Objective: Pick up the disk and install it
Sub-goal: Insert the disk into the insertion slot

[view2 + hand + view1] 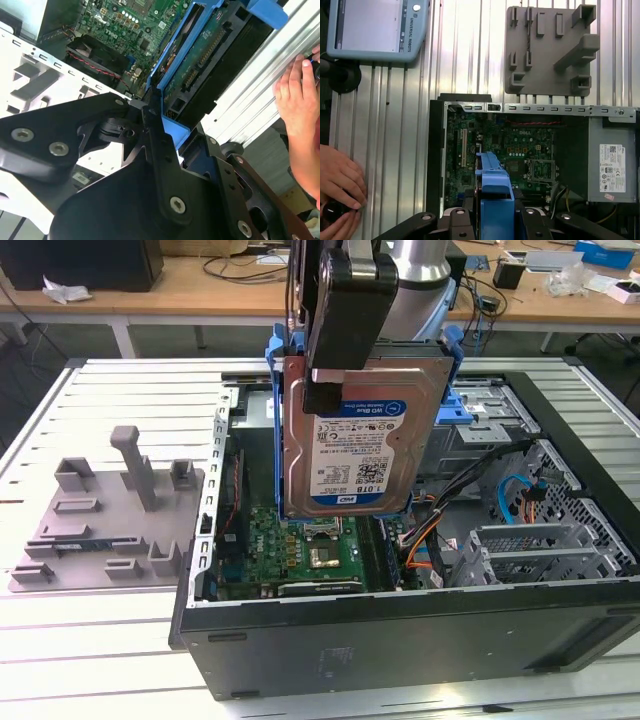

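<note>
- In the exterior view, the gripper [325,390] pinches the disk [365,440] across its flat faces. It holds the disk upright above the open computer case [400,640]. The drive cage [485,430] stands to the right, and orange cables [425,540] lie near, so they could snag.
- In the second wrist view, black fingers [157,145] clamp the disk's metal body. A tilted descent would likely catch the case wall. A person's hand [295,100] rests at the table edge, apart.
- In the first wrist view, the disk hangs over the motherboard [505,145], where there is open room. If the grip slipped, the disk would strike the board.
</note>
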